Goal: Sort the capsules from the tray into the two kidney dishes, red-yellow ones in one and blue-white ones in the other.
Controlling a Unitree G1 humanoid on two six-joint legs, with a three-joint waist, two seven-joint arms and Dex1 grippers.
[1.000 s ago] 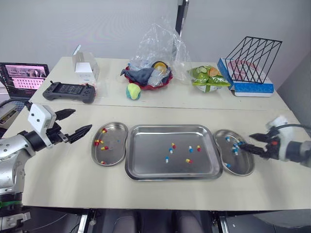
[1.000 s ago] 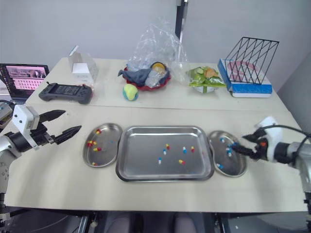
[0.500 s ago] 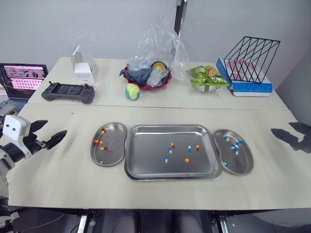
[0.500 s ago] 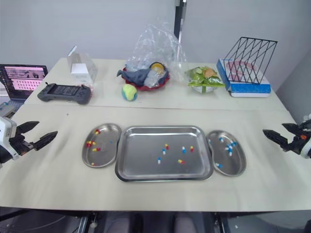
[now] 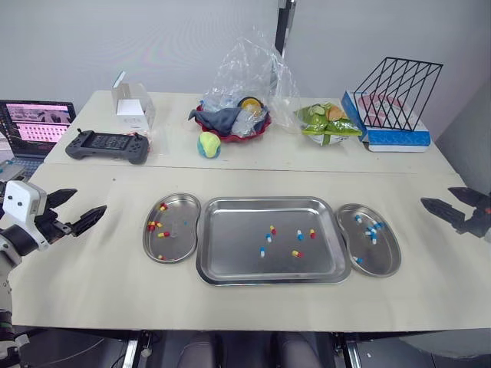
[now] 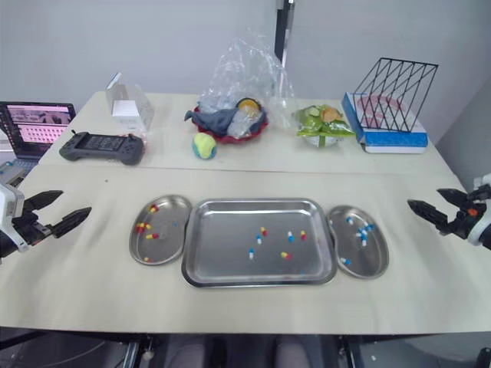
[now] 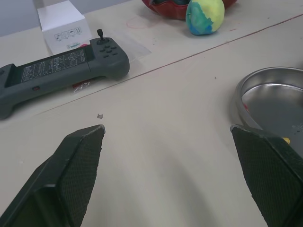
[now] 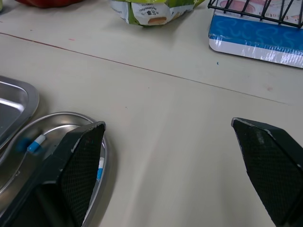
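Lying scattered around the middle of the steel tray (image 5: pixel 230 245), which sits midway along the table's front edge, six capsules (image 5: pixel 299 234) await sorting. The left dish (image 5: pixel 184 234), just beside the tray, holds red-yellow ones; the right dish (image 5: pixel 386 257) holds blue-white. The left gripper (image 5: pixel 88 201) hovers near the table's left edge and the right gripper (image 5: pixel 436 196) near its right edge, both with fingers spread and empty, well apart from the tray. Each capsule looks light, smooth and hard-shelled, likely to skid on metal; a gentle pinch across its middle seems best. Their two-tone halves are hard to make out, and the left wrist view cuts off the left dish.
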